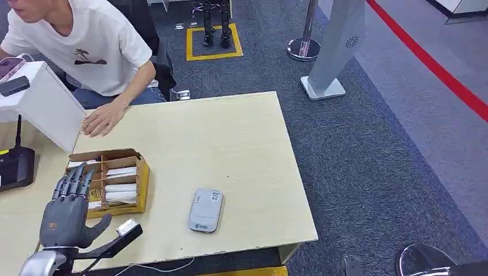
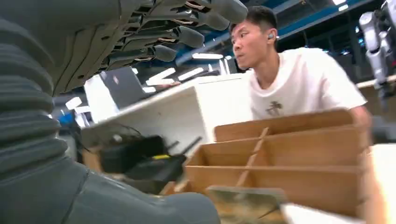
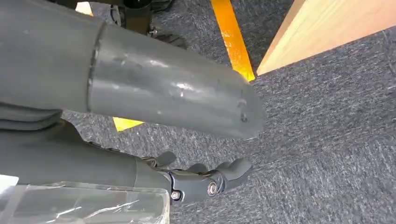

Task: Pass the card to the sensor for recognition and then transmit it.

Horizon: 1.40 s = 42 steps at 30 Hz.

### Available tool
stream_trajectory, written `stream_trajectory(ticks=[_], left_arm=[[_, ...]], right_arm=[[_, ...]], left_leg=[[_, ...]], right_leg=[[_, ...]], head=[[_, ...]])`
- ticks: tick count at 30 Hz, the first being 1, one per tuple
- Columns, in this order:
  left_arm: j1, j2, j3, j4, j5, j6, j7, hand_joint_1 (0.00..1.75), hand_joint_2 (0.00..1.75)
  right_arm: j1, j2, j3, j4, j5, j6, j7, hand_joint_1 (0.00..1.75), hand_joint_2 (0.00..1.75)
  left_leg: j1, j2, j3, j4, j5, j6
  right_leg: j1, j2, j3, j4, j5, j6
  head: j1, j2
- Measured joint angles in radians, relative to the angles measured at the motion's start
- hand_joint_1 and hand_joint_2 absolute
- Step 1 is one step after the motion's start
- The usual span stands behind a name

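Observation:
A cardboard box (image 1: 141,179) with compartments stands at the table's left front and holds white cards (image 1: 121,187). My left hand (image 1: 68,208) hovers at the box's left side, its fingers stretched over the compartments and its thumb spread, holding nothing. In the left wrist view the fingers (image 2: 177,35) hang above the box (image 2: 299,154), and a patterned card (image 2: 245,203) lies just past the thumb (image 2: 140,205). The grey sensor (image 1: 206,210) lies flat on the table to the right of the box. My right hand (image 3: 205,179) hangs over the carpet beside the table, fingers loosely bent and holding nothing.
A person in a white shirt sits at the far left with a hand (image 1: 103,119) resting on the table (image 1: 241,132). A white stand (image 1: 43,106) and a black device (image 1: 14,168) sit on the left. The table corner (image 3: 327,32) is close to my right arm.

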Motion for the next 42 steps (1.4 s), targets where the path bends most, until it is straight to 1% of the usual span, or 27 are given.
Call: stream_trajectory(ticks=[2,6,12,16,21,26,33,37,42], left_arm=[[0.019,0.016,0.000,-0.006,-0.022,-0.014,0.017,0.00,1.75],[0.042,0.035,0.000,-0.011,-0.032,-0.027,0.026,0.00,1.75],[0.050,0.050,-0.001,-0.014,-0.035,-0.042,0.037,0.00,1.75],[0.046,0.066,-0.001,-0.011,-0.037,-0.078,0.038,0.00,1.75],[0.007,0.088,-0.002,0.017,-0.031,-0.113,0.027,0.00,1.75],[-0.048,0.105,-0.002,0.060,0.029,-0.146,-0.018,0.00,1.75],[-0.085,0.119,-0.002,0.098,0.044,-0.156,-0.028,0.00,1.75],[-0.126,0.130,-0.002,0.129,0.067,-0.176,-0.042,0.00,1.75],[-0.171,0.132,-0.005,0.169,0.079,-0.181,-0.055,0.00,1.75]], right_arm=[[0.001,0.000,-0.004,0.000,0.002,-0.001,0.000,0.00,0.00],[0.002,0.000,-0.005,0.000,0.003,0.000,0.002,0.00,0.00],[0.002,0.000,-0.005,0.000,0.006,0.000,0.002,0.00,0.00],[0.001,0.000,-0.005,0.000,0.021,0.000,0.011,0.00,0.00],[-0.008,0.000,-0.005,0.000,0.035,0.000,0.021,0.00,0.00],[-0.018,0.000,-0.004,0.000,0.045,0.000,0.032,0.00,0.00],[-0.022,0.000,-0.003,0.000,0.049,0.000,0.032,0.00,0.00],[-0.029,0.000,0.001,0.000,0.057,0.003,0.037,0.00,0.00],[-0.037,0.000,0.007,0.001,0.060,0.003,0.044,0.00,0.00]], left_leg=[[0.000,0.000,0.000,0.000,0.000,0.000],[0.000,0.000,0.000,0.000,0.000,0.000],[0.000,0.000,0.000,0.000,0.000,0.000],[0.000,0.000,0.000,0.000,0.000,0.000],[0.000,0.000,0.000,0.000,0.000,0.000],[0.000,0.000,0.000,0.000,0.000,0.000],[0.000,0.000,0.000,0.000,0.000,0.000],[0.000,0.000,0.000,0.000,0.000,0.000],[0.000,0.000,0.000,0.000,0.000,0.000]], right_leg=[[0.000,0.000,0.000,0.000,0.000,0.000],[0.000,0.000,0.000,0.000,0.000,0.000],[0.000,0.000,0.000,0.000,0.000,0.000],[0.000,0.000,0.000,0.000,0.000,0.000],[0.000,0.000,0.000,0.000,0.000,0.000],[0.000,0.000,0.000,0.000,0.000,0.000],[0.000,0.000,0.000,0.000,0.000,0.000],[0.000,0.000,0.000,0.000,0.000,0.000],[0.000,0.000,0.000,0.000,0.000,0.000]], head=[[0.000,0.000],[0.000,0.000],[0.000,0.000],[0.000,0.000],[0.000,0.000],[0.000,0.000],[0.000,0.000],[0.000,0.000],[0.000,0.000]])
